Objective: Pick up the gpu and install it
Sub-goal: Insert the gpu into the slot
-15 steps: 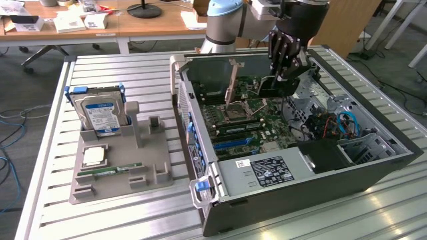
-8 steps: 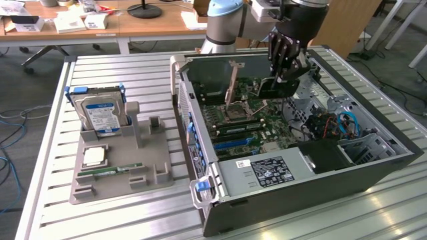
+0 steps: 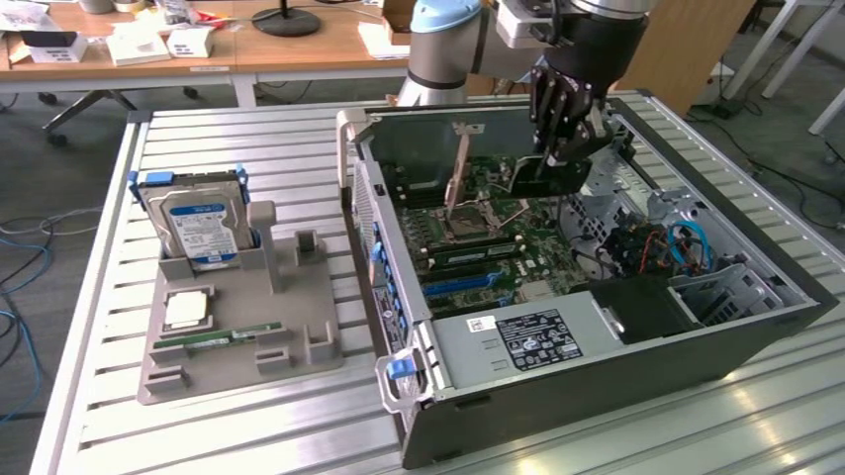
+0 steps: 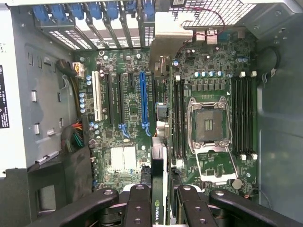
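My gripper (image 3: pixel 565 134) hangs over the open computer case (image 3: pixel 739 336), shut on the gpu (image 3: pixel 548 176), a black card held on edge above the motherboard (image 3: pixel 489 247). In the wrist view the gpu (image 4: pixel 159 189) shows edge-on between the black fingers (image 4: pixel 137 205), its silver end bracket (image 4: pixel 165 33) at the far end. My gripper (image 4: pixel 161 210) holds the card's near end. The card hovers over the board between the long blue slot (image 4: pixel 143 101) and the memory slots beside the empty CPU socket (image 4: pixel 208 125). Whether the card touches the board I cannot tell.
A grey holder (image 3: pixel 232 332) on the exterior view's left carries a silver hard drive (image 3: pixel 198 228), a CPU chip (image 3: pixel 186 309) and a green memory stick (image 3: pixel 218 338). Case walls, the power supply (image 3: pixel 521 341) and blue cables (image 3: pixel 690 247) ring the board.
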Tool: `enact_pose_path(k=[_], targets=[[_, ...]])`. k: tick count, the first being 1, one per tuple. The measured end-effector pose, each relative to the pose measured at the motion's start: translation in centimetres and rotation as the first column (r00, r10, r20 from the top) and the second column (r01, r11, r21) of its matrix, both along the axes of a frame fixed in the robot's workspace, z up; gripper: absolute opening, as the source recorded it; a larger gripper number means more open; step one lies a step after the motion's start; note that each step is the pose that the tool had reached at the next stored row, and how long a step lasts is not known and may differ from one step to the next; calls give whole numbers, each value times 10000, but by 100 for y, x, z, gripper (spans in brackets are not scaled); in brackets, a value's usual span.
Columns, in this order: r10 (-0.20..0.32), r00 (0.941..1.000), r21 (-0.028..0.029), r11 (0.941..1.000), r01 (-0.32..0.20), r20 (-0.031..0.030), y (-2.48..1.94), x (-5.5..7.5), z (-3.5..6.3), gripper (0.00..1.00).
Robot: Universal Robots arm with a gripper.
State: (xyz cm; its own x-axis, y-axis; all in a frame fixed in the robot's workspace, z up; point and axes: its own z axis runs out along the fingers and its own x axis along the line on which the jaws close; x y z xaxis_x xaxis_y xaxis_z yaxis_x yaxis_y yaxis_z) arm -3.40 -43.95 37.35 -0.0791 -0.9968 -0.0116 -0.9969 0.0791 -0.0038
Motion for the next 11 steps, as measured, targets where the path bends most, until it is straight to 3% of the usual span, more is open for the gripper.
enact_pose_path(k=[11], targets=[[0,10000,1,10000,0,1,0,0,-38,26]])
